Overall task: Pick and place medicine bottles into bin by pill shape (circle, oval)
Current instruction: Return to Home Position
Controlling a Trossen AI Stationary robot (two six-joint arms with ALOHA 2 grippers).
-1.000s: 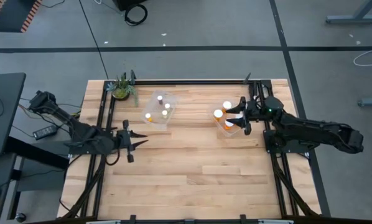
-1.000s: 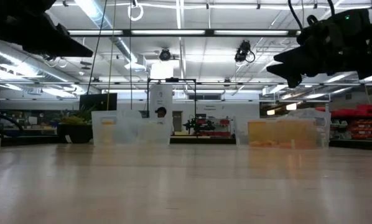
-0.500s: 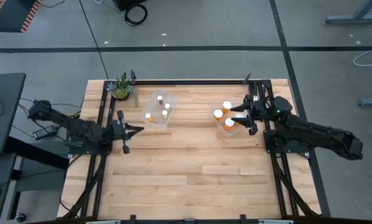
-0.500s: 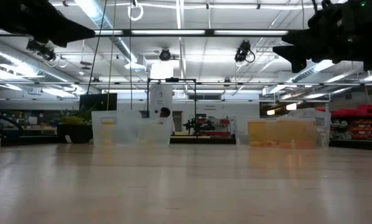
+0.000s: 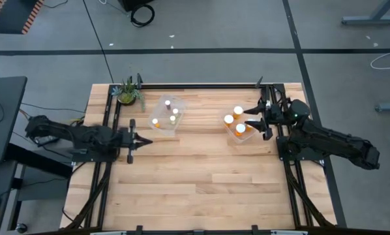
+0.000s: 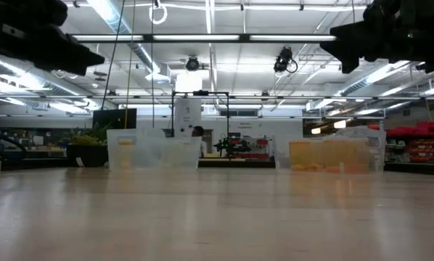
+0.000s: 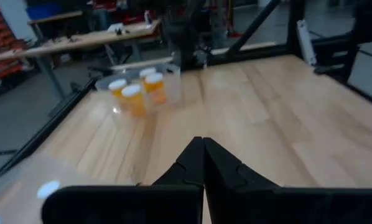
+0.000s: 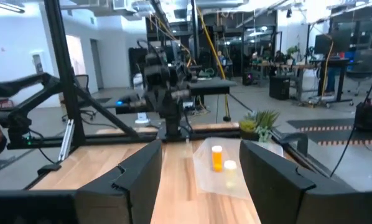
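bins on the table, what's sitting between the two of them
Nothing: in the high view only bare wooden table separates the left bin and the right bin.

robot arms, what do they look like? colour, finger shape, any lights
The left arm and right arm are both dark, nearly black, built of chunky jointed segments. The left gripper and right gripper each have two dark fingers that narrow toward the tips; in the right wrist view the fingers look broad and flat-faced. A small green light shows near the right arm's wrist. No markings are legible.

Table (image 5: pixel 201 183): potted plant (image 5: pixel 128 92) back-left corner; left bin (image 5: pixel 164 130), right bin (image 5: pixel 237 139) hold medicine bottles (image 5: pixel 156 121); left gripper (image 5: pixel 145 140) pinched, right gripper (image 5: pixel 248 117) spread.
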